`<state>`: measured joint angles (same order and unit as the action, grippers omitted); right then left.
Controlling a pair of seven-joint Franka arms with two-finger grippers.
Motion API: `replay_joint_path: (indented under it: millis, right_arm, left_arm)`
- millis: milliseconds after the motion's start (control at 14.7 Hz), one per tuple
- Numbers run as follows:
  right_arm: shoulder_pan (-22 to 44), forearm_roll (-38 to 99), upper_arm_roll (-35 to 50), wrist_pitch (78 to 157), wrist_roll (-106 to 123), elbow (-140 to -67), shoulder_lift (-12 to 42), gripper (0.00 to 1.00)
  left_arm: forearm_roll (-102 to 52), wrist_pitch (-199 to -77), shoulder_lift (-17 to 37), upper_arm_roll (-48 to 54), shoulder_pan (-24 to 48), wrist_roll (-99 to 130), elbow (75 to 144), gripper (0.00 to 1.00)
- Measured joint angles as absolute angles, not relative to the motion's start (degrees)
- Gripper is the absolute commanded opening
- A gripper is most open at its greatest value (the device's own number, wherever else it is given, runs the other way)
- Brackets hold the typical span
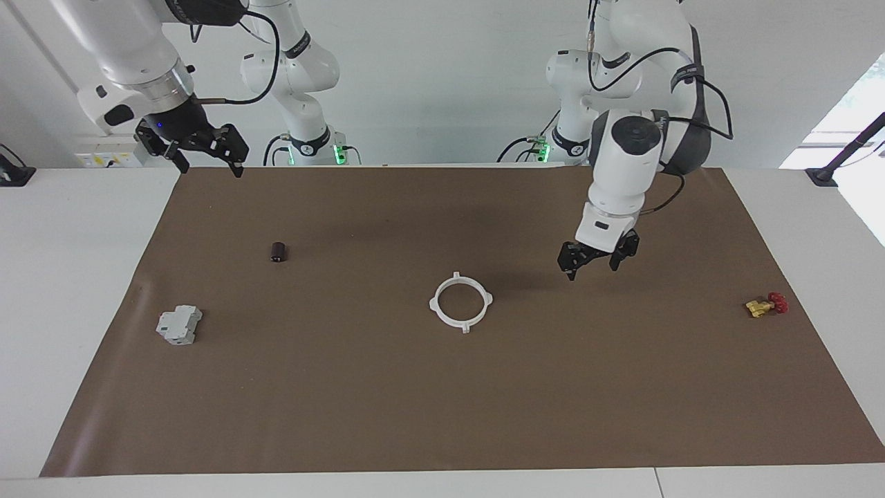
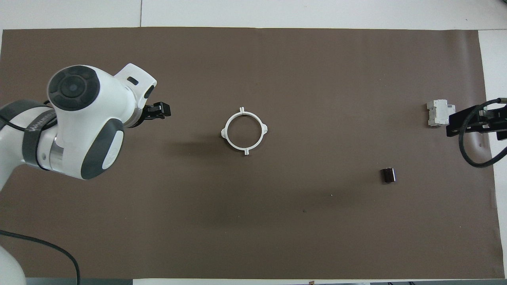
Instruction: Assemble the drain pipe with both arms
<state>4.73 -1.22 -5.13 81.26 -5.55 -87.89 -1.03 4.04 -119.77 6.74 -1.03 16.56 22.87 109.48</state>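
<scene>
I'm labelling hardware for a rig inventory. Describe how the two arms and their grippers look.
Both arms are glossy white, rounded, jointed segments with dark grey caps at the joints and loose black cables looping alongside. Green lights glow at their bases. The left gripper and right gripper are black, angular, two-fingered units; a silver metal ring sits above the right one, which shows a small blue light.

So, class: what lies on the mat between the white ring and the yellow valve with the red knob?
Nothing: the brown mat is bare between ring and valve in the facing view; the left gripper hangs above it.

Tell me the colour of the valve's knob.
Red knob on a yellow valve; facing view.
</scene>
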Motion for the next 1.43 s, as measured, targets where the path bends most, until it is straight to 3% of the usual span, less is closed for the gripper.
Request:
replay_joint_path:
  millis: [545,1159,1432]
  right_arm:
    - [4.89,-1.18,-4.77,81.29,-5.54,-87.41,-1.10,1.00]
    - [3.47,-1.17,-5.08,82.44,-2.92,-87.35,-1.11,1.00]
    - [3.18,-1.17,-5.09,83.33,-2.80,-87.87,-1.11,1.00]
  left_arm:
    - [-1.29,-108.55,-2.36,-1.56,-1.38,2.52,108.77,1.00]
    - [-1.32,-92.48,-3.31,-1.58,-2.01,0.28,94.39,1.00]
    - [-1.32,-89.67,-2.10,-1.46,-1.96,-0.03,92.86,1.00]
